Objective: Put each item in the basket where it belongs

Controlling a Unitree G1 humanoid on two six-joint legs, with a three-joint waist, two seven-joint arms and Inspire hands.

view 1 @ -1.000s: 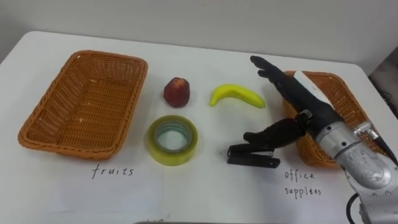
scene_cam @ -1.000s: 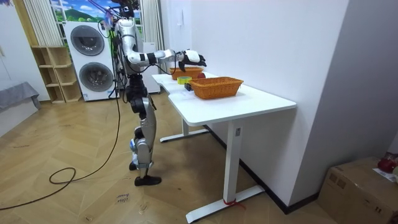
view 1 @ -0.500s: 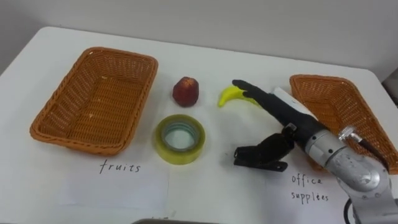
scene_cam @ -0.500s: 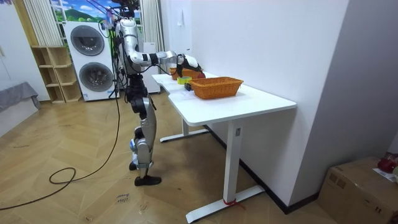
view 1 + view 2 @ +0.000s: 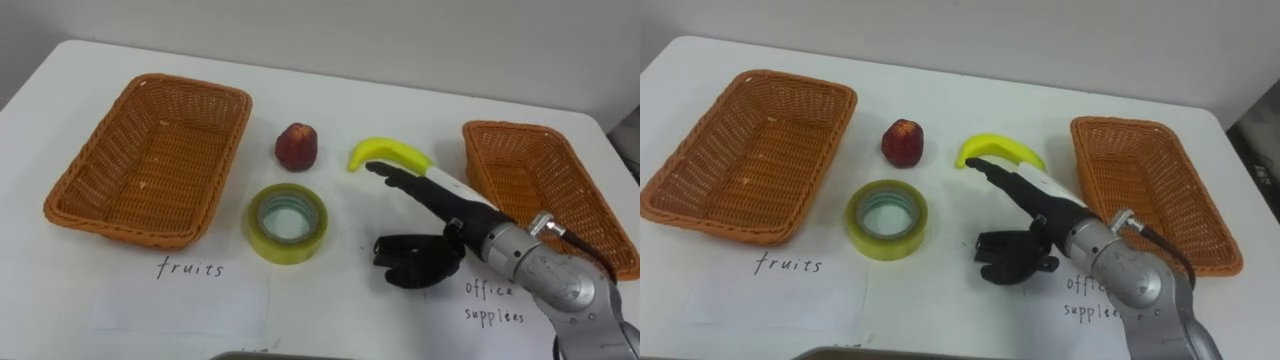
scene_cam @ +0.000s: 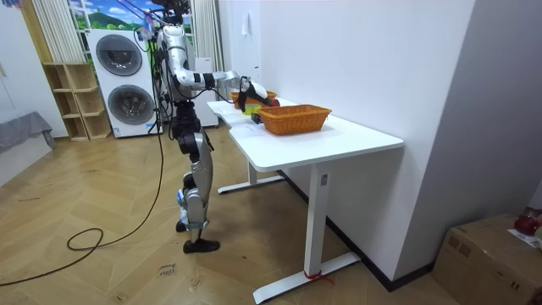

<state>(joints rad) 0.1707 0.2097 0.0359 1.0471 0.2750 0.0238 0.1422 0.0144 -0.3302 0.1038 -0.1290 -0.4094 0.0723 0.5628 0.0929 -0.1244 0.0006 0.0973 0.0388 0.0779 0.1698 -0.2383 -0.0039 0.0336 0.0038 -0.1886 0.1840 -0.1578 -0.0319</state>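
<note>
Right robot hand [image 5: 468, 213], fingers straight and empty, over one stapler [image 5: 396, 268] (one banana [image 5: 388, 152] just beyond).

Lit softly and evenly from overhead; bright on the white table [image 5: 330, 100]; shaded faintly beneath tape [image 5: 262, 232] and left basket [image 5: 120, 222]; glossed with pale sheen on the room's floor [image 6: 102, 195].

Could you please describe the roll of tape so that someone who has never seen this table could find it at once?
On the white table, start at the wicker basket on the left. Just right of its near corner, in front of the red fruit, lies a flat roll of tape: the one yellowish, see-through ring, with an open middle.
</note>
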